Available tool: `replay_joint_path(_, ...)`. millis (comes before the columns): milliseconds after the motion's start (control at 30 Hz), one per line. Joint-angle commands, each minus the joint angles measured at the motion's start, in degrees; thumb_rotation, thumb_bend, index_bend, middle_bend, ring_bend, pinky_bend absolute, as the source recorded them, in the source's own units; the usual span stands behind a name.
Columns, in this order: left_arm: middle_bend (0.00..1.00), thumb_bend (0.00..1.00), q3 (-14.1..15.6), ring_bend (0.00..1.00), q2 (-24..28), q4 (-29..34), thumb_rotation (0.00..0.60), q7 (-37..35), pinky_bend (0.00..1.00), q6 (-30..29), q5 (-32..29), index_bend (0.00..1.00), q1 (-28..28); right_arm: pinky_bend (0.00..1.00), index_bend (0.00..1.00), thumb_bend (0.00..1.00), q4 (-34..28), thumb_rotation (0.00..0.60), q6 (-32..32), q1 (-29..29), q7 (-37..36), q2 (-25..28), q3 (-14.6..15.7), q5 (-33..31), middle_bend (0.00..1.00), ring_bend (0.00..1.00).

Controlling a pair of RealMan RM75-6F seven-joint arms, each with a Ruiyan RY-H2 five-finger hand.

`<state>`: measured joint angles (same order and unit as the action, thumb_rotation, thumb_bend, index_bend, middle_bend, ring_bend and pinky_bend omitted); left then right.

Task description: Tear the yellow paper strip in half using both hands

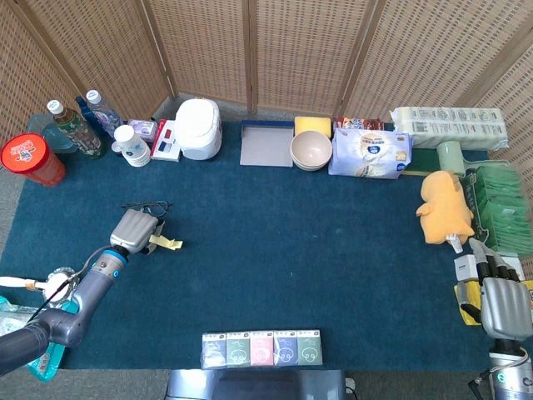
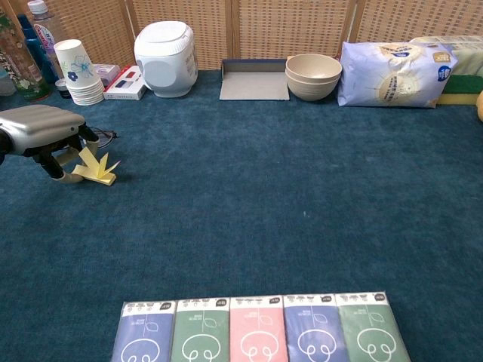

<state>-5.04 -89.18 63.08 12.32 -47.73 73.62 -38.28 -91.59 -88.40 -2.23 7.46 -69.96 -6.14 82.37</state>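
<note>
At the left side of the table (image 1: 275, 250), our left hand (image 2: 41, 128) is down at the table beside the yellow paper strip (image 2: 94, 167), which lies fanned out on the blue cloth. Its fingers (image 2: 54, 167) curl down beside one end of the paper, but we cannot tell whether they pinch it. Our right hand (image 1: 505, 305) rests far off at the right edge, fingers loosely apart and holding nothing. We judge a firm pinch on one end should come first, then the right hand should cross over.
</note>
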Motion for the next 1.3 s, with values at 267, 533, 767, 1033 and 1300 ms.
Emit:
replay_joint_path(267,0.81,0.33,-0.86,0.91,4.15,5.1,0.6,-1.77,0.97,-1.61,0.99,0.65,-0.36,0.28,0.02,0.48,-1.01,0.6,-0.51,0.19,-1.66,0.47,-0.23,0.38,0.18,0.17)
replay_joint_path(533,0.81,0.35,-0.62,0.91,11.63,13.43,0.6,-3.87,0.97,-1.81,4.42,0.65,-1.47,0.28,0.02,0.48,-3.25,0.6,1.04,-1.05,-5.16,1.07,-0.43,1.58,0.18,0.17)
replay_joint_path(767,0.81,0.35,-0.31,0.91,17.86,20.92,0.6,-6.0,0.97,-1.3,8.55,0.65,-3.3,0.28,0.02,0.48,-5.83,0.6,4.38,-4.43,-9.47,0.32,-0.7,4.49,0.18,0.17)
replay_joint_path(1033,0.81,0.35,-0.29,0.91,22.24,25.35,0.6,-5.92,0.97,0.83,12.99,0.65,-7.11,0.23,0.01,0.48,-8.8,0.6,8.76,-9.59,-18.26,-2.86,-0.79,8.53,0.17,0.16)
replay_joint_path(1300,0.81,0.35,-1.72,0.9,24.37,28.51,0.6,-6.25,0.97,3.62,13.37,0.65,-10.8,0.18,0.0,0.48,-13.24,0.6,15.57,-15.85,-26.11,-5.13,-0.9,10.76,0.13,0.1)
